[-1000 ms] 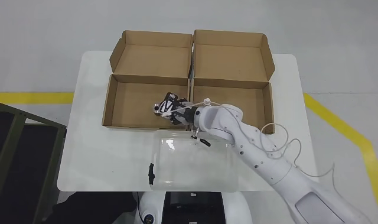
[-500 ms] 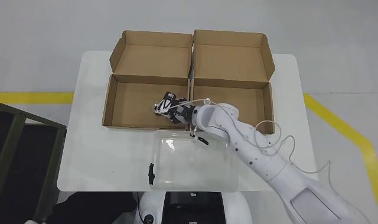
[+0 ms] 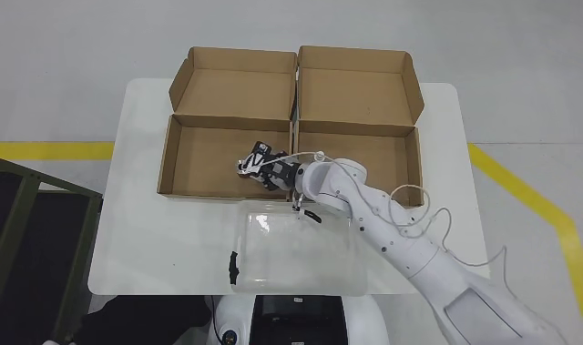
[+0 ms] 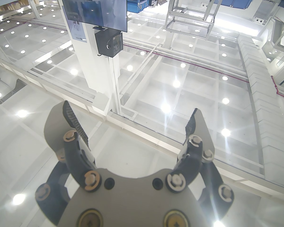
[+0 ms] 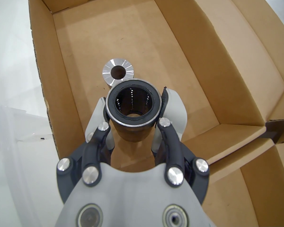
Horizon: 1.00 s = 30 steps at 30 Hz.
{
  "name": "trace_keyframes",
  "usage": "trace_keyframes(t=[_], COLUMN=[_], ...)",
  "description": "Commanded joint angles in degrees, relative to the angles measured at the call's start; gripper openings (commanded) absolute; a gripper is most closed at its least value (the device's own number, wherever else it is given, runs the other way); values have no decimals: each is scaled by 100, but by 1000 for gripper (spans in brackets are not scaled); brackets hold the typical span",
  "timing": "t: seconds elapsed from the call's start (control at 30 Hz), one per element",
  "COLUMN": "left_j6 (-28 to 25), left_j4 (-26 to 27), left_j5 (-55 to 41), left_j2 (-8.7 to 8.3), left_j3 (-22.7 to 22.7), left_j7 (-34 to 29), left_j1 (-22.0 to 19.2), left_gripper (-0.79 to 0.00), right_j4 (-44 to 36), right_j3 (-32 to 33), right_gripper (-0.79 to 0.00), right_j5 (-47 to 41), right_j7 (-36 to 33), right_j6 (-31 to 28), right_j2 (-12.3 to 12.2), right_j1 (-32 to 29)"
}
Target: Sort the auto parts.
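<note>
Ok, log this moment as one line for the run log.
right gripper: shut on black bearing | where: over cardboard box, near silver flanged part | left gripper: open, empty

We see matt brown cardboard in the left box (image 5: pixel 132 36); the cylindrical bearing (image 5: pixel 133 122) looks dark and dull with a brighter metal rim; the flanged bushing (image 5: pixel 129 72) is polished, glinting metal. The clear bin (image 3: pixel 301 254) reads as glossy plastic; the fingers (image 5: pixel 177 112) of the right gripper (image 5: pixel 133 96) look smooth, black with pale grey tips.
</note>
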<state>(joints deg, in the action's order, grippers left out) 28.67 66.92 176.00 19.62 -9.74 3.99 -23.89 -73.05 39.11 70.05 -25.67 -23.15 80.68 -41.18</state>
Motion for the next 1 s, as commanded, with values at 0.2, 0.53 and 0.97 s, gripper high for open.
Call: trace_keyframes(t=[0.2, 0.53, 0.97], left_j6=[0, 0, 0], left_j4=[0, 0, 0], left_j5=[0, 0, 0], left_j2=[0, 0, 0], left_j3=[0, 0, 0], left_j7=[0, 0, 0], left_j1=[0, 0, 0], left_gripper=[0, 0, 0], right_j4=[-415, -2015, -3511], right_j3=[297, 980, 2355], right_gripper=[-120, -68, 0], right_j5=[39, 20, 37], right_j7=[-11, -126, 77], right_j6=[-74, -471, -1091], right_j2=[-63, -300, -693], right_j1=[-165, -850, -2288])
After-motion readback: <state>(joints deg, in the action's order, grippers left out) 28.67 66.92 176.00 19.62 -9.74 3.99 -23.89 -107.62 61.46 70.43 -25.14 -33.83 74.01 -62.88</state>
